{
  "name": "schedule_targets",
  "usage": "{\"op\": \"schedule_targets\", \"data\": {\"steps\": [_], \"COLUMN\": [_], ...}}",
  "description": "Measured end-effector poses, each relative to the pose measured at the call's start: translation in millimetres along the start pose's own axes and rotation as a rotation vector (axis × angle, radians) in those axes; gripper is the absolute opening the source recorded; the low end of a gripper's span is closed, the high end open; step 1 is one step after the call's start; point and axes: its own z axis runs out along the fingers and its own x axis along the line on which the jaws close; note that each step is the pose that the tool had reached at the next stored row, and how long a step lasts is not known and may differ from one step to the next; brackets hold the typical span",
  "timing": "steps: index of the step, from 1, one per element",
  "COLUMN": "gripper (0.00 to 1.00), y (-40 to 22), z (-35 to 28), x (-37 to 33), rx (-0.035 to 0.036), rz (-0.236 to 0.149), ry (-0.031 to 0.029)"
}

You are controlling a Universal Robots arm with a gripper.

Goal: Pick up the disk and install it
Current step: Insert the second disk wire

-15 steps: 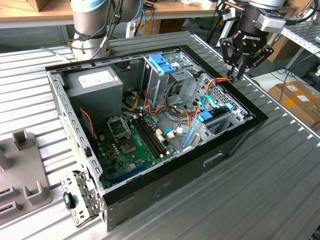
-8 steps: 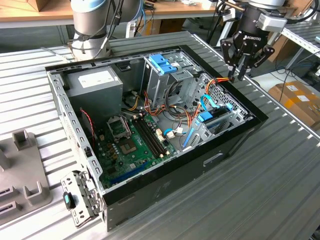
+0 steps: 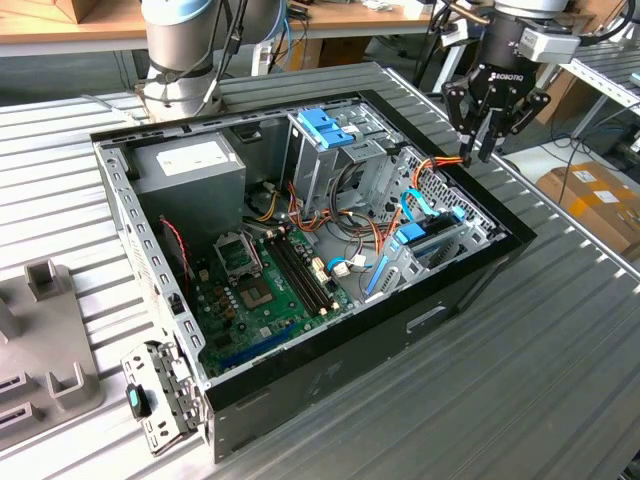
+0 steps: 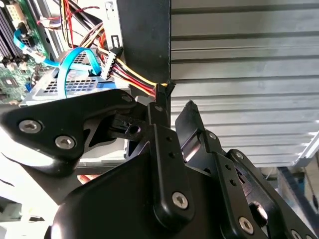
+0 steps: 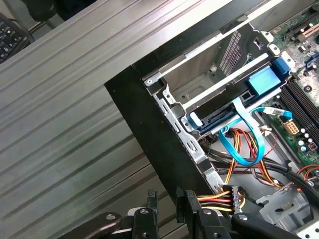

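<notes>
Exterior view: pincer [image 3: 480,150] hovers over case [image 3: 480,262] edge beside disk [image 3: 432,238].

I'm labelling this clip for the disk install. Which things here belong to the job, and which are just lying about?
Job:
- silver disk in light-blue rails, seated in the case's bay
- black gripper, at the case edge

Lying about:
- grey power-supply box
- green motherboard
- blue-handled metal cage
- grey plastic fixture

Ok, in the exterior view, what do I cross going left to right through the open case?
Grey power supply → blue handle on the drive cage → disk in its blue carrier → tool.
</notes>
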Motion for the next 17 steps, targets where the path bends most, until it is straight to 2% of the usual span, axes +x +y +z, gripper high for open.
{"op": "schedule_targets", "data": {"steps": [5,17], "gripper": [0.36,0.36], "y": [0.7,1.2], "z": [1.1,1.7], "x": [-2.2,-4.2], "rx": [0.002,0.0024], "rz": [-0.023,-0.026], "ry": [0.0047,0.0052]}}
